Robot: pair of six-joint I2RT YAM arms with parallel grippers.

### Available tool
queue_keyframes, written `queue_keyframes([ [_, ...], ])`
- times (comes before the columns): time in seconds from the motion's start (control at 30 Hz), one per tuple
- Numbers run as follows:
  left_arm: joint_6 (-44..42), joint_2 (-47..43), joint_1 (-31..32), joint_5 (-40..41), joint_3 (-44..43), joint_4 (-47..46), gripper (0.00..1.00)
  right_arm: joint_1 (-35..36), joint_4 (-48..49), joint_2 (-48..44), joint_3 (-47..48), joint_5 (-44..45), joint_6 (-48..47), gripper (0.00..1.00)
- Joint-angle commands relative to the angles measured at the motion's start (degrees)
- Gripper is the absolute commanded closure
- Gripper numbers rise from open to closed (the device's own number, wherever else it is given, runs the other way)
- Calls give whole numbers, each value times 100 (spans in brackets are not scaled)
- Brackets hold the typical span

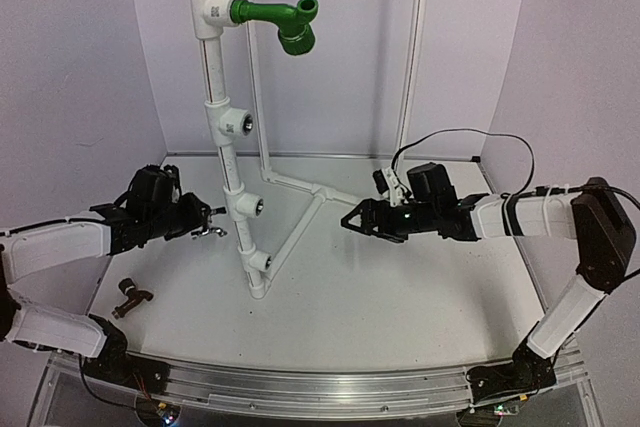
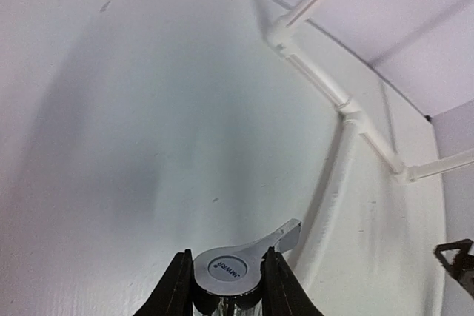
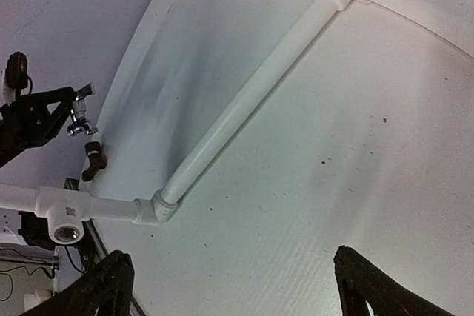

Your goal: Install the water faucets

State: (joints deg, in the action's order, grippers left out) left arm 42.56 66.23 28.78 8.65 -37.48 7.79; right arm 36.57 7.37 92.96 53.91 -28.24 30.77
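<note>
My left gripper (image 1: 203, 223) is shut on the chrome faucet (image 1: 209, 232) and holds it above the table, left of the white upright pipe (image 1: 232, 162). In the left wrist view the faucet's round cap and lever (image 2: 237, 264) sit between my fingers (image 2: 175, 286). The dark reddish-brown faucet (image 1: 130, 297) lies on the table at the front left; it also shows in the right wrist view (image 3: 93, 159). My right gripper (image 1: 352, 223) is open and empty, hovering right of the pipe stand. The chrome faucet also shows in the right wrist view (image 3: 80, 112).
The upright pipe carries white tee fittings (image 1: 246, 206) with side sockets, and a green faucet at the top. White base pipes (image 1: 300, 232) run across the table to the back. A tee socket (image 3: 65, 231) shows in the right wrist view.
</note>
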Motion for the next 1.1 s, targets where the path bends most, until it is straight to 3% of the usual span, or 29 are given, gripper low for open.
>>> queue_keyframes([
  [0.0,-808,728,-468,-1562,-789,-1978,100,175,910,431,579,-402,503,6],
  [0.17,-859,1895,-540,-3319,-1589,-2940,100,275,1524,925,943,-660,825,11],
  [0.27,-654,2559,-337,-3867,-2034,-3210,100,354,1572,1188,1279,-713,752,17],
  [0.73,75,3228,479,-3860,-2441,-3827,100,681,2379,1541,1341,-465,692,39],
  [1.07,138,3180,632,-3963,-2320,-3890,100,755,2660,1642,1342,-441,786,43],
])
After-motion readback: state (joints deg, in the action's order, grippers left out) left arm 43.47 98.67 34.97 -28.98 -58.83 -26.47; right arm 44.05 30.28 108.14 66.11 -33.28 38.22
